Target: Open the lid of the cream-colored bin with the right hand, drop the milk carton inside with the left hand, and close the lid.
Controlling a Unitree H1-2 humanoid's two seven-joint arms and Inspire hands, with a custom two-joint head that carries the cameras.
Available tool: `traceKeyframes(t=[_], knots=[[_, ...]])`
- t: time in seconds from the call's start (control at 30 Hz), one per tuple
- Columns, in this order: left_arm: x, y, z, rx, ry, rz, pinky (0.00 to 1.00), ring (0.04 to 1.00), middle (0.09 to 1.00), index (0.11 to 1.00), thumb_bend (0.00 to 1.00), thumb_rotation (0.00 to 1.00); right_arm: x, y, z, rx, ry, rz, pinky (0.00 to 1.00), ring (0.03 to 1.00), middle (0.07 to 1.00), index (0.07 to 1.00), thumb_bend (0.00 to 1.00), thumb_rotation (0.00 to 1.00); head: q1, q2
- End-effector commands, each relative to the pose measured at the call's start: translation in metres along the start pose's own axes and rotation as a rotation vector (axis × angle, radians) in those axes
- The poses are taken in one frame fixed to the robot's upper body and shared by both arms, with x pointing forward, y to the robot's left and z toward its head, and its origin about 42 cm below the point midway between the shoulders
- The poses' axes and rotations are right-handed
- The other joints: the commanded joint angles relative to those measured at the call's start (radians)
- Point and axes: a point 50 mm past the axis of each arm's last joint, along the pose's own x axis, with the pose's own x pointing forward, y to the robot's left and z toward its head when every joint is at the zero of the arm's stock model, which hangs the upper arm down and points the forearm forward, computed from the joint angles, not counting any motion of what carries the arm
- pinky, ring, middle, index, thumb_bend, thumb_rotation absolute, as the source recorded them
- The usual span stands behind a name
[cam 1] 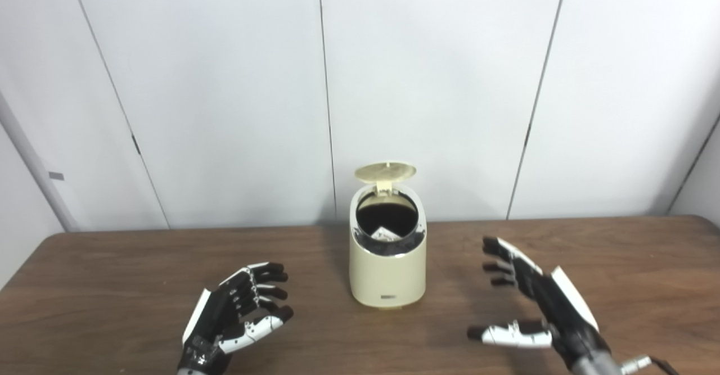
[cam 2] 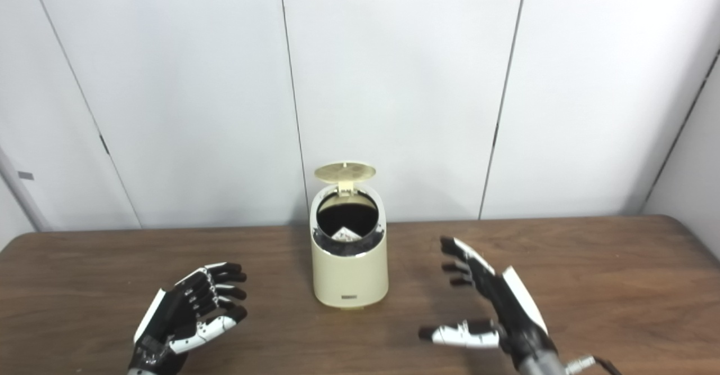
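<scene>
The cream-colored bin (cam 1: pixel 387 271) stands on the brown table near its back edge. Its round lid (cam 1: pixel 385 172) is tipped up and back on the hinge, so the dark mouth shows. A white corner of the milk carton (cam 1: pixel 384 233) peeks out inside the bin. My left hand (cam 1: pixel 239 310) hovers low over the table to the bin's front left, fingers loosely curled and holding nothing. To the bin's front right, my right hand (cam 1: pixel 531 302) is spread open, fingers pointing toward the bin and thumb out to the left, a hand's width from the bin.
The wooden table (cam 1: pixel 112 285) runs the full width of the picture, with a white panelled wall (cam 1: pixel 225 94) right behind it. A thin cable (cam 1: pixel 647 361) trails from the right wrist at the bottom edge.
</scene>
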Motion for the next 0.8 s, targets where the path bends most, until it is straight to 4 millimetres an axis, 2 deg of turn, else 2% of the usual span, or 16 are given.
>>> traceKeyframes(t=[0.0,0.13,0.23,0.33,0.47,0.6,0.67,0.77], knots=[[0.013,0.0,0.015,0.02,-0.1,-0.016,0.48,0.605,0.689,0.708,0.68,0.09,0.024,-0.017,0.025,-0.051,-0.116,-0.017,0.73,0.819,0.885,0.878,0.72,0.18,-0.001,-0.001],[0.01,-0.003,0.012,0.029,-0.097,-0.018,0.48,0.6,0.686,0.709,0.69,0.13,0.052,-0.029,0.046,-0.139,-0.164,0.007,0.74,0.821,0.89,0.874,0.74,0.26,-0.002,-0.006],[0.009,-0.004,0.01,0.039,-0.095,-0.02,0.49,0.599,0.684,0.707,0.69,0.13,0.07,-0.035,0.064,-0.155,-0.191,0.017,0.76,0.835,0.934,0.857,0.74,0.24,-0.004,-0.008],[0.008,-0.006,0.009,0.036,-0.091,-0.026,0.49,0.597,0.682,0.708,0.69,0.13,0.091,-0.04,0.089,-0.204,-0.24,0.024,0.73,0.837,0.888,0.859,0.75,0.28,-0.007,-0.009],[0.008,-0.008,0.008,0.035,-0.09,-0.026,0.49,0.595,0.682,0.715,0.68,0.13,0.114,-0.04,0.117,-0.257,-0.262,0.04,0.79,0.866,0.871,0.856,0.72,0.26,-0.005,-0.011],[0.007,-0.009,0.007,0.033,-0.09,-0.027,0.49,0.595,0.684,0.717,0.68,0.11,0.137,-0.035,0.137,-0.341,-0.268,0.06,0.75,0.865,0.859,0.855,0.75,0.24,-0.003,-0.011],[0.006,-0.01,0.007,0.033,-0.087,-0.025,0.49,0.596,0.685,0.716,0.68,0.11,0.144,-0.032,0.145,-0.381,-0.254,0.079,0.72,0.881,0.88,0.869,0.76,0.28,-0.004,-0.011],[0.006,-0.01,0.006,0.032,-0.082,-0.025,0.49,0.602,0.686,0.717,0.69,0.11,0.152,-0.028,0.152,-0.423,-0.25,0.099,0.73,0.9,0.902,0.875,0.75,0.31,-0.003,-0.012]])
